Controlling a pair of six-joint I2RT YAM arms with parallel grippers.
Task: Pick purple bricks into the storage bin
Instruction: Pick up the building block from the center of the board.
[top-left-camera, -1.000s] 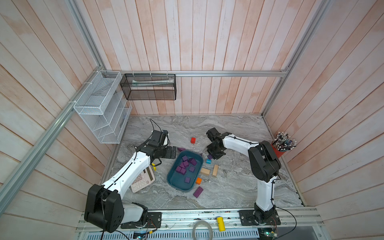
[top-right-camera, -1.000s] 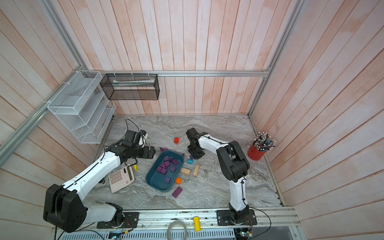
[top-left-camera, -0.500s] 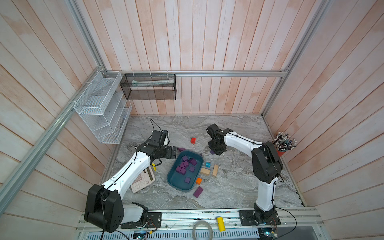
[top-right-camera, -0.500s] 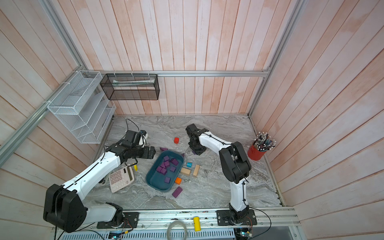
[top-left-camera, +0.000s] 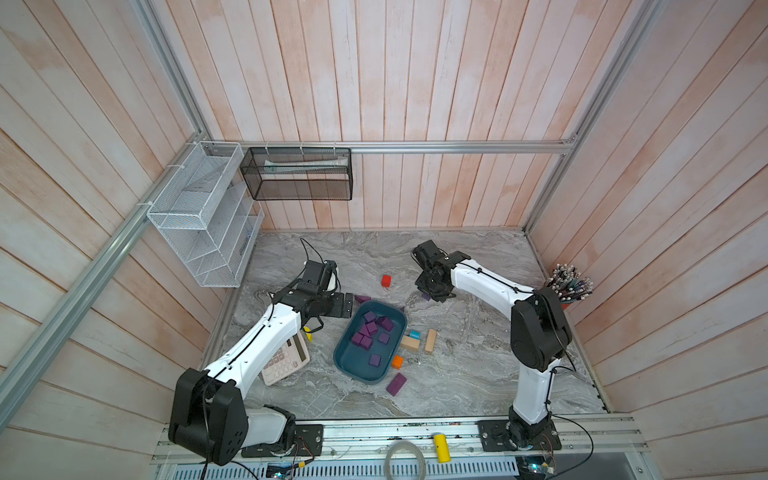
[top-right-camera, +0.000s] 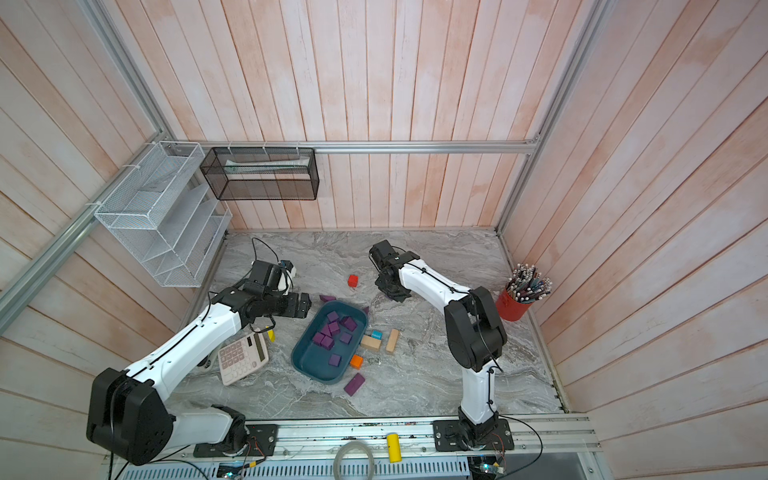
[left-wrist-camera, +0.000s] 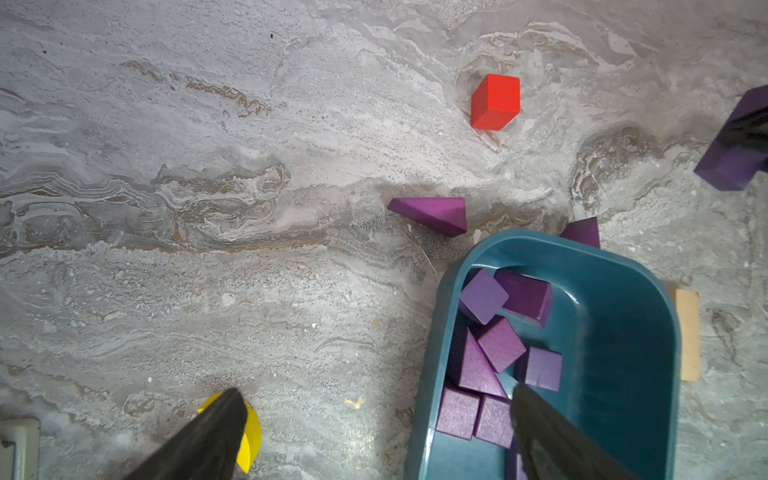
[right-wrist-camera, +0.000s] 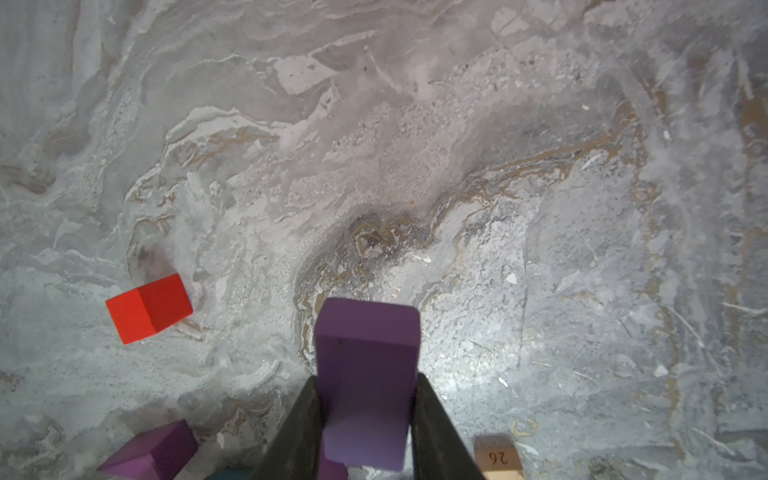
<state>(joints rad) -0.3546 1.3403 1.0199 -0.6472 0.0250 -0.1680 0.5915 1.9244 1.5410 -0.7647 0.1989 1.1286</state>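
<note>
Currently the right gripper (right-wrist-camera: 366, 380) pinches a purple oblong brick (right-wrist-camera: 365, 353) by its long sides, long axis along the fingers, free end jutting past the tips, beyond the storage bin's (top-left-camera: 347, 365) far right corner. The left gripper (left-wrist-camera: 377, 392) is spread wide, one finger over the bin, one outside its rim. A second purple oblong (top-left-camera: 395, 384) lies slantwise off the bin's near end.

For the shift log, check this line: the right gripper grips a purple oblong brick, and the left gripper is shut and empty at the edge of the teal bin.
One error: the left gripper is open, not shut. The left wrist view shows its fingers spread wide and empty at the edge of the teal storage bin. The right gripper does grip a purple oblong brick.
</note>
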